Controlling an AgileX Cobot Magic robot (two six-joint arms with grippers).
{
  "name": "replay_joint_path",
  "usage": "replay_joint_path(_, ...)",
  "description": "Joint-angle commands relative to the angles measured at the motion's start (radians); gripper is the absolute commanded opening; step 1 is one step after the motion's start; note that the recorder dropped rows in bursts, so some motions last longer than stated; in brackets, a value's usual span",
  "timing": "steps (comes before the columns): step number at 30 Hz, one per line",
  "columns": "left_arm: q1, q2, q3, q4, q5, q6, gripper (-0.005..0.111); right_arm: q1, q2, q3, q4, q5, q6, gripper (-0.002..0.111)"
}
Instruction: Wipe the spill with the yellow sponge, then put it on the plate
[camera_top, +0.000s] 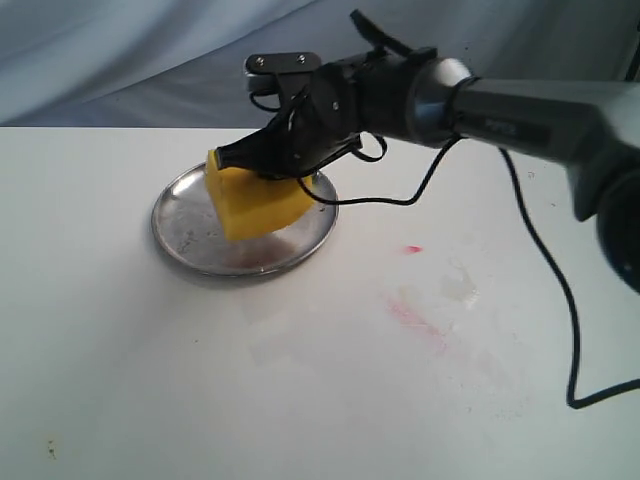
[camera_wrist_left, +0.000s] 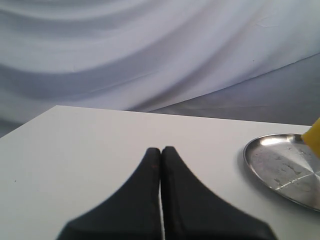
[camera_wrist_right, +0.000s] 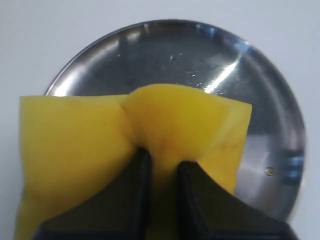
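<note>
White tabletop (camera_top: 150, 380), grey drape (camera_wrist_left: 150, 50) behind. Right gripper (camera_wrist_right: 161, 159) pinches yellow sponge (camera_top: 255, 205), squeezed and tilted, over silver plate (camera_top: 190, 245). Left gripper (camera_wrist_left: 161, 150) empty, jaws pressed together.

Black right hand (camera_top: 235, 158), grey arm (camera_top: 560, 125), black cable (camera_top: 546, 252)

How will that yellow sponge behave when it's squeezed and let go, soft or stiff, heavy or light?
Probably soft and springy: the yellow sponge bulges and creases where the right hand pinches it. Likely light, since that narrow pinch holds the whole block tilted over the plate. Its flat faces suggest it won't roll once set down.
</note>
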Motion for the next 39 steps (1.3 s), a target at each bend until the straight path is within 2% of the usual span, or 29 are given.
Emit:
replay_joint_path(1, -0.005, -0.004, 0.005, 0.001, -0.005, -0.001, 0.000, 0.023, 0.075, -0.087, 0.009, 0.041, -0.009, 0.019)
replay_joint_path(8, -0.005, -0.004, 0.005, 0.001, -0.005, -0.003, 0.000, 0.023, 0.122, -0.139, 0.007, 0.027, -0.040, 0.064)
replay_joint_path(11, -0.005, -0.004, 0.005, 0.001, -0.005, -0.003, 0.000, 0.019, 0.110, -0.144, 0.007, 0.018, -0.040, 0.071)
replay_joint_path(18, -0.005, -0.004, 0.005, 0.001, -0.005, -0.001, 0.000, 0.021, -0.003, -0.144, -0.011, 0.159, -0.040, 0.070)
replay_joint_path(22, -0.005, -0.004, 0.005, 0.001, -0.005, -0.001, 0.000, 0.021, -0.115, -0.078, -0.011, 0.196, -0.040, 0.064)
replay_joint_path(26, -0.005, -0.004, 0.005, 0.001, -0.005, -0.001, 0.000, 0.019, -0.282, 0.118, -0.041, 0.094, -0.040, 0.052)
replay_joint_path(31, -0.005, -0.004, 0.005, 0.001, -0.005, -0.003, 0.000, -0.018, -0.505, 0.442, -0.034, -0.072, 0.002, 0.041)
replay_joint_path(36, -0.005, -0.004, 0.005, 0.001, -0.005, -0.003, 0.000, -0.131, -0.746, 0.774, -0.021, -0.386, 0.039, 0.034)
replay_joint_path(39, -0.005, -0.004, 0.005, 0.001, -0.005, -0.003, 0.000, -0.251, -0.857, 0.917, -0.023, -0.514, 0.037, 0.026)
